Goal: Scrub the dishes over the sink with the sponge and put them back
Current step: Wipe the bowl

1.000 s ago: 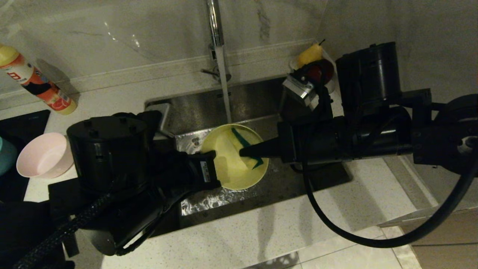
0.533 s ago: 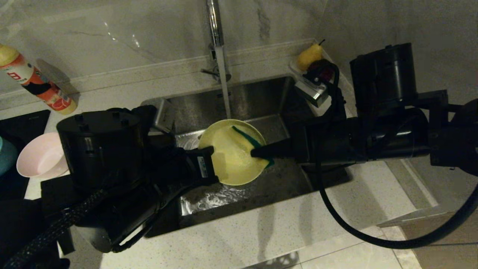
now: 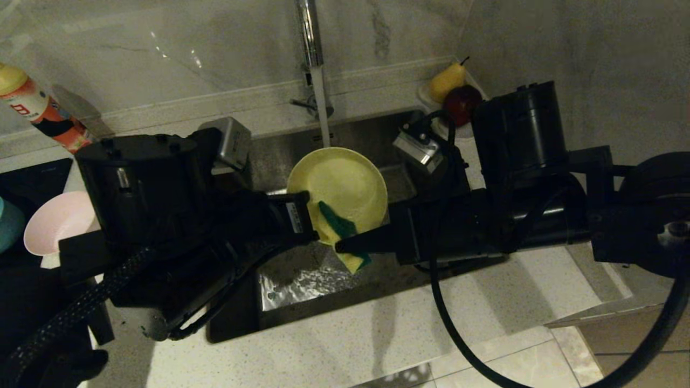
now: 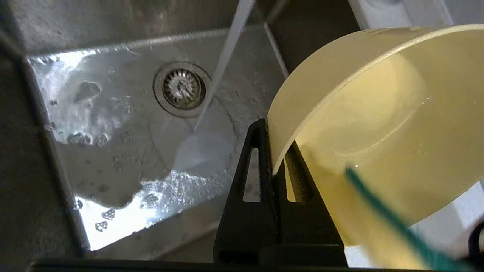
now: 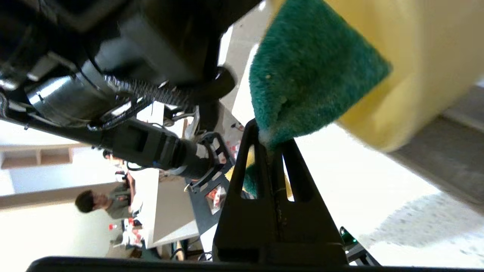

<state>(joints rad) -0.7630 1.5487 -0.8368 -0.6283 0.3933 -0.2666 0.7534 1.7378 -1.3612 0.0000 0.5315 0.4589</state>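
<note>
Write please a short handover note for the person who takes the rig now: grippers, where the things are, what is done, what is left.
Left gripper: shut on the yellow bowl rim, bowl tilted over the sink, tap water running.
Right gripper: shut on the sponge, at the bowl's lower edge.
Pink bowl on the counter at left.
Done: cannot tell.
Left: finish scrubbing, put the bowl back.

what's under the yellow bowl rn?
Below the yellow bowl, held tilted by the left gripper: wet sink floor, drain strainer off to one side. The floor directly behind the bowl is hidden.
</note>
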